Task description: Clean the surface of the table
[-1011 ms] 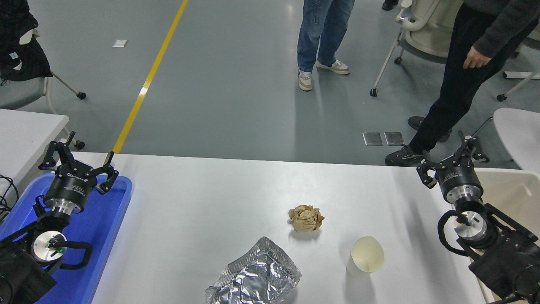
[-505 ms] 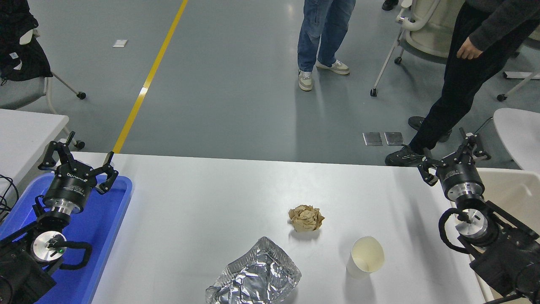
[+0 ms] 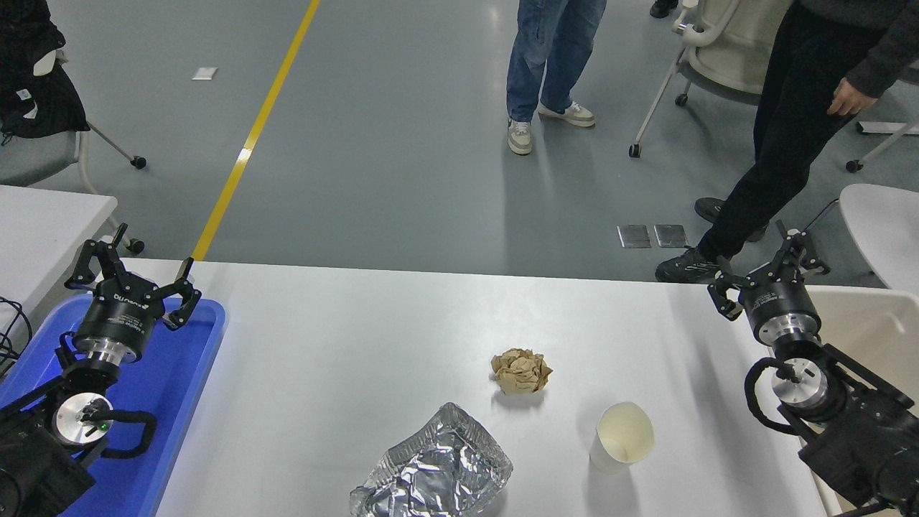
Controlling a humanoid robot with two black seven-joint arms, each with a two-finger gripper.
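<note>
The large white table surface fills the lower part of the head view. On it lie a crumpled brown paper ball, a crumpled piece of silver foil at the near edge and a white paper cup standing upright. My right gripper is open and empty above the table's far right corner, well right of the cup. My left gripper is open and empty, parked over the blue tray at the lower left.
A blue plastic tray lies at the table's left end under my left arm. A beige bin stands at the right edge. A smaller white table is at the far left. Two people stand beyond the table.
My right gripper has shifted very slightly; the person at the top right has moved their hand to the right. The things on the table have not moved.
</note>
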